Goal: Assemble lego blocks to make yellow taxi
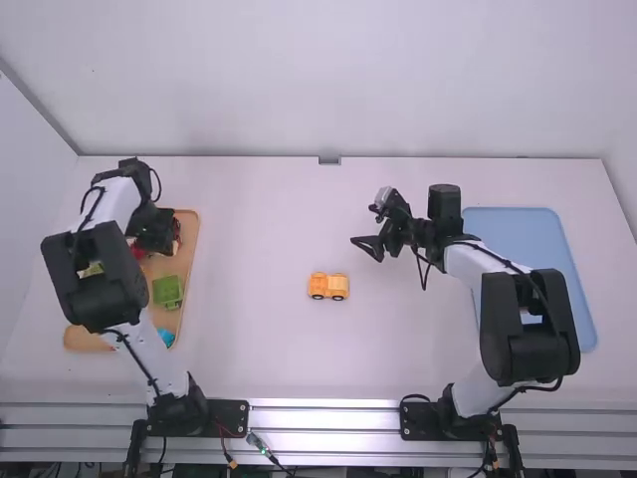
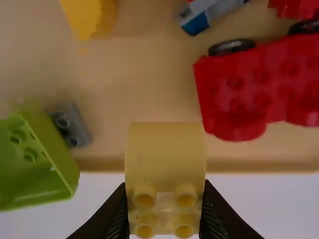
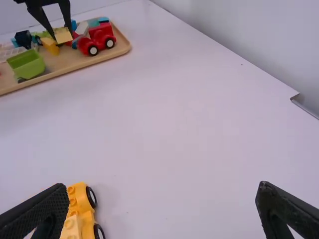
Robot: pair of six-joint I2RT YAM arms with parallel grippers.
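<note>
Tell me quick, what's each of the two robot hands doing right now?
Left gripper: closed on a yellow block, above the wooden tray.
Right gripper: open, its fingers wide apart, holding nothing.

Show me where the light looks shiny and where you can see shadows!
High view: bright glare streaks run along the metal rail at the table's near edge. Right wrist view: a soft, faint shadow lies on the white table beside the yellow car. Left wrist view: pale, shiny lines edge the green block.
</note>
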